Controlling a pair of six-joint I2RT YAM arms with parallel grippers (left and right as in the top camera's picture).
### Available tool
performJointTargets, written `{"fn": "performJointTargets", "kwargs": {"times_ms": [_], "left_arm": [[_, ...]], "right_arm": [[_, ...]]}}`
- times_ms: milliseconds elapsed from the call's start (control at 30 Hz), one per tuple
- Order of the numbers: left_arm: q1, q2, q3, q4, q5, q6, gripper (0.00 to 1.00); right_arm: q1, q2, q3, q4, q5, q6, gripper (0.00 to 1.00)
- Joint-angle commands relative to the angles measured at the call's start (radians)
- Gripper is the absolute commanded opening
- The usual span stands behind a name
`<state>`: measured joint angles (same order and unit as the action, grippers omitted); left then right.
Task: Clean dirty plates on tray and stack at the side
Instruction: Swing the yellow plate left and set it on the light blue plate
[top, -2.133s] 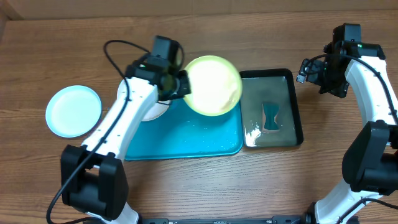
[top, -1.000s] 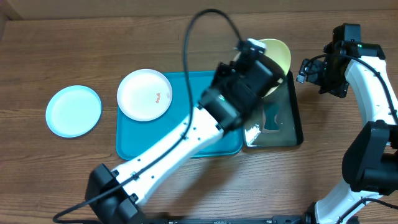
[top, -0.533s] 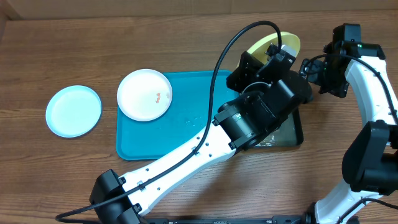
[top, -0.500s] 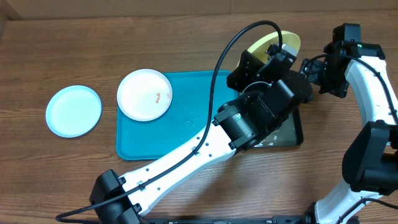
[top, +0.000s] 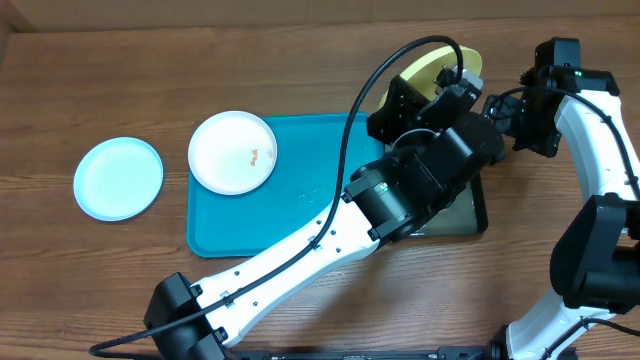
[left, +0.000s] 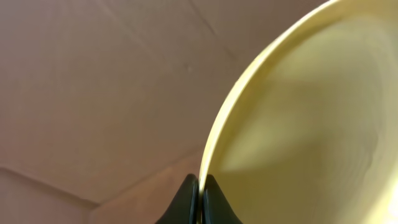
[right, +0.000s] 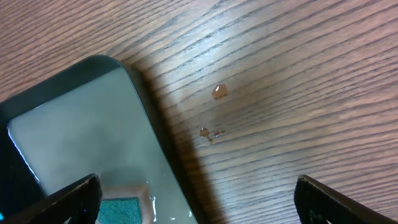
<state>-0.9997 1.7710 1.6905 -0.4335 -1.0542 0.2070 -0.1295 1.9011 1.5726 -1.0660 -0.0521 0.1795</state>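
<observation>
- The left gripper (left: 200, 198) pinches the rim of the yellow-green plate (top: 437, 68), which is tilted steeply on edge above the black tray's (right: 150, 124) far end.
- The right gripper (right: 198, 186) stands wide apart, holding nothing.

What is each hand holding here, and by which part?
The left hand is shut on the yellow-green plate, pinching it at its rim with the plate tilted up on edge. The right hand is open and holds nothing.

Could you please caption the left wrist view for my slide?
Left hand shut on the rim of the yellow-green plate, seen close up.
</observation>
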Motion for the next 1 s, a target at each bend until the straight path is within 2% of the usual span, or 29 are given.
{"fn": "performJointTargets", "kwargs": {"times_ms": [0,200,267,400,567,967], "left_arm": [[0.019,-0.01,0.027,-0.081,0.094,-0.219,0.04],[0.145,-0.005,0.026,-0.305,0.592,-0.575,0.04],[0.211,0.004,0.026,-0.349,0.768,-0.626,0.04],[0.339,0.034,0.026,-0.416,1.005,-0.634,0.04],[0.515,0.064,0.026,-0.523,1.138,-0.634,0.04],[0.953,0.073,0.025,-0.681,1.159,-0.634,0.04]], "right_arm": [[-0.001,-0.01,0.011,0.003,-0.002,0.003,1.0],[-0.001,-0.01,0.011,0.003,-0.002,0.003,1.0],[-0.001,-0.01,0.011,0.003,-0.002,0.003,1.0],[-0.001,-0.01,0.011,0.003,-0.002,0.003,1.0],[-0.001,-0.01,0.011,0.003,-0.002,0.003,1.0],[-0.001,-0.01,0.011,0.003,-0.002,0.003,1.0]]}}
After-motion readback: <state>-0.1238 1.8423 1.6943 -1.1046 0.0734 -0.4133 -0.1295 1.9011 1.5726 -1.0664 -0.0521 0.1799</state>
